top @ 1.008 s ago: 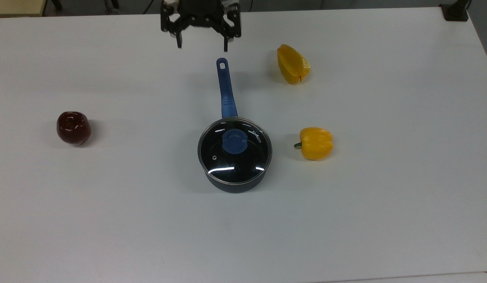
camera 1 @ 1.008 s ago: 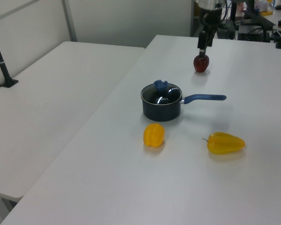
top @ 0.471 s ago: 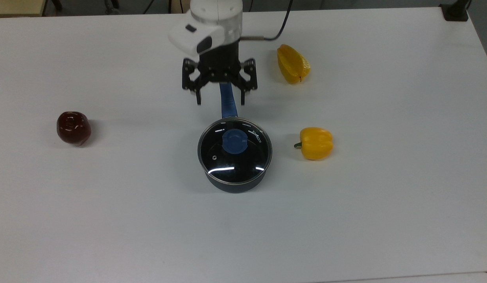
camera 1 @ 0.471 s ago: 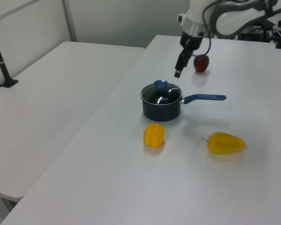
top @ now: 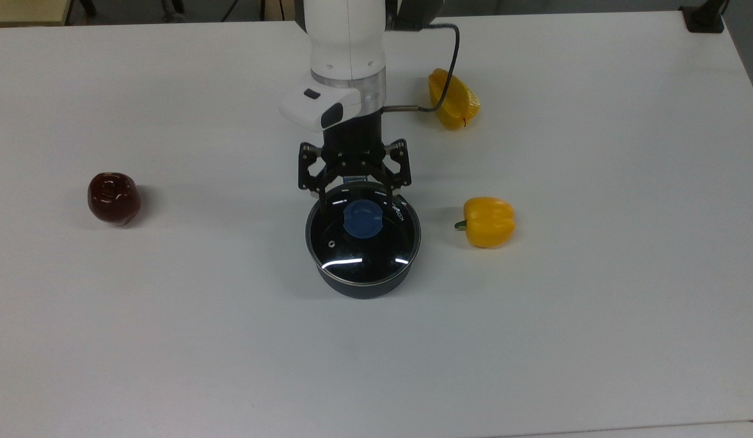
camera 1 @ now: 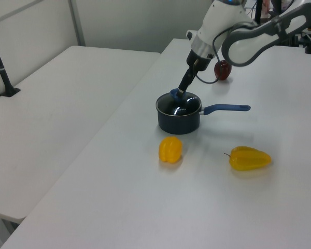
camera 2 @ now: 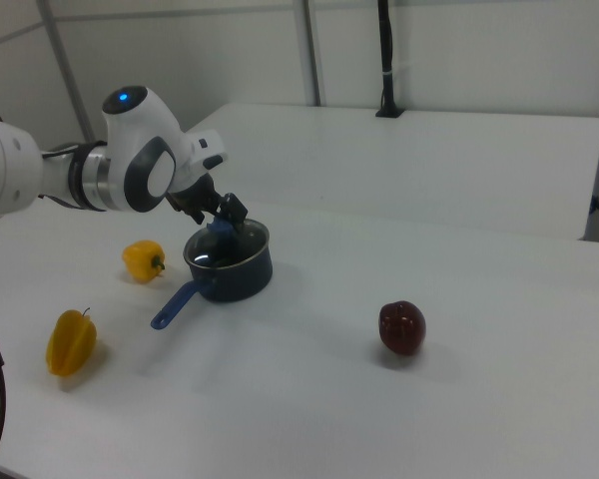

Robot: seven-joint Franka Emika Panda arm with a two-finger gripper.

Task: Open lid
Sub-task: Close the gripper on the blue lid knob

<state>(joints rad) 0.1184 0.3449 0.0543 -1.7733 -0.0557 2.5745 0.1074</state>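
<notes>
Advanced from the table's far edge to the saucepan (top: 363, 277) over the last second, gripper (top: 354, 196) now poised just behind the blue knob (top: 362, 219), above the lid's far rim in the top view. Fingers (top: 321, 190) spread apart, clamped on nothing. Lid (top: 352, 249) seated flat on the saucepan, near the middle of the white table (top: 595, 304), unmoved. Long blue handle (camera 1: 225, 108) stretched toward the left view's right. Two yellow peppers: one (top: 487, 221) just beside the pan on the top view's right, one (top: 452, 99) farther back. Dark red apple (top: 113, 198) well apart on the top view's left.
</notes>
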